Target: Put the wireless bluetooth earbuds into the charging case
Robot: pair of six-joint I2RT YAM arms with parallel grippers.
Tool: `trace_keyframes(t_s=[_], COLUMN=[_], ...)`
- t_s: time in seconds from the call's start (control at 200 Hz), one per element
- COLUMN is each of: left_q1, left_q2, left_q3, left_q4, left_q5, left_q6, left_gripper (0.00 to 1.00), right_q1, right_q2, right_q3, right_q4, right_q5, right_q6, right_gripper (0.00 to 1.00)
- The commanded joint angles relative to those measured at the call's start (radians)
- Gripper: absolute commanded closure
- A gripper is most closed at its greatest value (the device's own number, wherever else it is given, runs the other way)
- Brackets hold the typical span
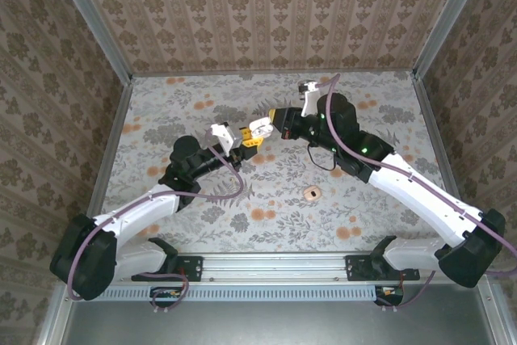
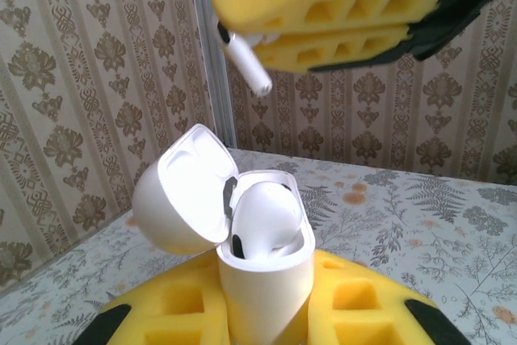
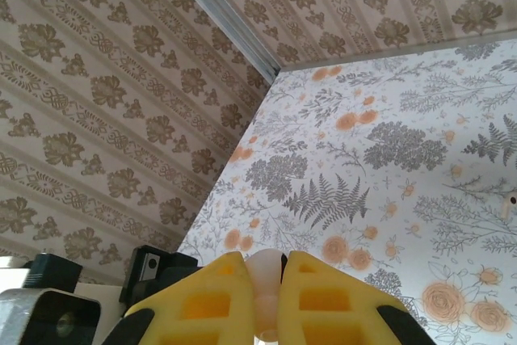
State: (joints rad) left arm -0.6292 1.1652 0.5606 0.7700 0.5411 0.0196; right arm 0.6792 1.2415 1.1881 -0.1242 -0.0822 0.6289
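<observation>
The left gripper's (image 2: 262, 317) yellow foam jaws clamp the small white glossy charging case (image 2: 265, 268) upright, its hinged lid (image 2: 182, 195) swung open leftward. One white plastic earbud (image 2: 266, 216) is seated inside. Just above, not touching, the right gripper's (image 2: 242, 26) jaws pinch the second earbud (image 2: 247, 61) over the mid floral counter (image 2: 428, 216).

In the left wrist view, the lower part of the small white glossy charging case (image 2: 265, 280) is hidden between the yellow jaws of the left gripper (image 2: 262, 325) and cut off by the bottom edge. The white plastic earbud (image 2: 266, 228) seated inside has its stem hidden. The second white plastic earbud (image 2: 249, 61) has its head covered by the right gripper (image 2: 242, 28). From above, the case (image 1: 260, 128) is probably the tiny white spot; the earbuds are too small to tell.
</observation>
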Motion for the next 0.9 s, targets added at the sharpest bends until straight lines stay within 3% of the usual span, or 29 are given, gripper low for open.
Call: trace_keyframes(t_s=[0.0, 0.895], left_q1=[-0.01, -0.016], left_q2=[-0.015, -0.025], left_q3=[0.028, 0.022], left_q4=[0.045, 0.085], left_q5=[-0.013, -0.038], left_q6=[0.014, -0.041], left_gripper=[1.0, 1.0], right_q1=[0.008, 0.026], right_q2=[-0.004, 0.005], right_q3=[-0.023, -0.165], right_q4=[0.067, 0.215], right_q5=[-0.004, 0.038], right_q6=[-0.001, -0.067], right_gripper=[0.91, 0.93])
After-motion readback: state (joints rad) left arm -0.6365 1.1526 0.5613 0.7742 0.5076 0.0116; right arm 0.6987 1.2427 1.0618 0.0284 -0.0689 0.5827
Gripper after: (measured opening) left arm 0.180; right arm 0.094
